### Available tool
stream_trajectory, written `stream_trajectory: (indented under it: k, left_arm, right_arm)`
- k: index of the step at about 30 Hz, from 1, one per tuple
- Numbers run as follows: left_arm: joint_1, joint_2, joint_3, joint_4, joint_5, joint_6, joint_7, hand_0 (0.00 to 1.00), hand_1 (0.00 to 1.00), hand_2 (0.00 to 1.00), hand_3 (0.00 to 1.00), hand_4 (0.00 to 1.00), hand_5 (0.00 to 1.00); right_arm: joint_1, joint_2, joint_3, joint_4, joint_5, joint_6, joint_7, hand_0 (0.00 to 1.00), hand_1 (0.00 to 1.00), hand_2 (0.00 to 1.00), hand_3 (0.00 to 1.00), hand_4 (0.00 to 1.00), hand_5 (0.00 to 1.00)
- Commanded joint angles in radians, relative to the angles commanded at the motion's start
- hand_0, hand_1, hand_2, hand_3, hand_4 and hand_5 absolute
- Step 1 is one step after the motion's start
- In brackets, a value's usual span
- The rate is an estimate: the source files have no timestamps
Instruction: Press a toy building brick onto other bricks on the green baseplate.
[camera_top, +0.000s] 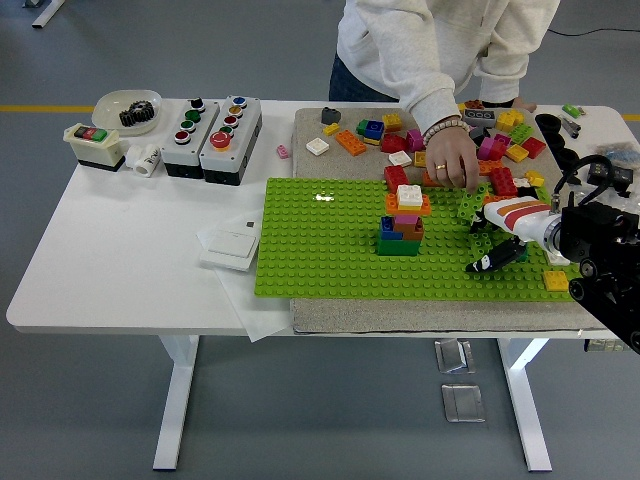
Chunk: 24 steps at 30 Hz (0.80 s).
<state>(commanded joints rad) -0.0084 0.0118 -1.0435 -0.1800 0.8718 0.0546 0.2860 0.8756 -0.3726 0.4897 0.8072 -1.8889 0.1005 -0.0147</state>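
The green baseplate lies on a grey mat in the middle of the table. A small stack of bricks, topped by an orange and a white brick, stands near its middle. My right hand, white with orange stripes and black fingers, reaches in from the right over the plate's right edge. A green brick sits at its fingertips, and the fingers look closed on it. A person's hand touches the far edge of this brick. My left arm is out of view.
Several loose coloured bricks lie on the mat behind and right of the plate. A yellow brick lies by my wrist. Two button boxes, a bowl with a gear and a switch stand at the left.
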Motion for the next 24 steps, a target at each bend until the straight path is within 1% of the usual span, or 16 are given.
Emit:
stream_trajectory:
  k: [1, 7, 12, 13, 18, 19, 24]
  left_arm:
    - [0.000, 0.000, 0.001, 0.000, -0.001, 0.000, 0.000, 0.881, 0.845, 0.841, 0.641, 0.719, 0.644]
    - [-0.001, 0.000, 0.007, 0.000, -0.006, -0.001, -0.002, 0.880, 0.846, 0.841, 0.640, 0.718, 0.644]
    - [-0.003, -0.001, 0.007, 0.000, -0.009, -0.001, -0.003, 0.880, 0.846, 0.841, 0.640, 0.718, 0.644]
    - [-0.003, -0.001, 0.007, 0.000, -0.009, -0.001, -0.004, 0.881, 0.845, 0.841, 0.639, 0.719, 0.646]
    - [-0.005, -0.001, 0.004, 0.000, -0.007, -0.001, -0.004, 0.881, 0.845, 0.841, 0.639, 0.719, 0.646]
    - [-0.005, -0.001, 0.004, 0.000, -0.007, -0.001, -0.005, 0.880, 0.844, 0.840, 0.639, 0.719, 0.646]
    - [-0.006, 0.000, 0.006, 0.000, -0.010, -0.001, -0.006, 0.880, 0.844, 0.840, 0.639, 0.719, 0.646]
  right_arm:
    - [0.002, 0.000, -0.001, 0.000, 0.000, 0.002, 0.000, 0.687, 0.650, 0.697, 0.642, 0.943, 0.494]
    - [0.008, 0.000, 0.001, 0.000, -0.003, 0.011, -0.002, 0.688, 0.652, 0.697, 0.643, 0.941, 0.487]
    - [0.009, -0.003, 0.004, 0.002, -0.002, 0.029, 0.000, 0.688, 0.652, 0.697, 0.643, 0.941, 0.487]
    - [0.010, -0.004, 0.004, 0.004, -0.003, 0.036, 0.001, 0.689, 0.667, 0.720, 0.787, 0.956, 0.483]
    - [0.012, -0.007, 0.007, 0.009, -0.010, 0.052, 0.006, 0.689, 0.667, 0.720, 0.787, 0.956, 0.483]
    - [0.013, -0.008, 0.008, 0.011, -0.012, 0.056, 0.007, 0.706, 0.678, 0.739, 0.810, 0.976, 0.481]
    - [0.018, -0.013, 0.012, 0.018, -0.021, 0.071, 0.011, 0.706, 0.678, 0.739, 0.810, 0.976, 0.481]
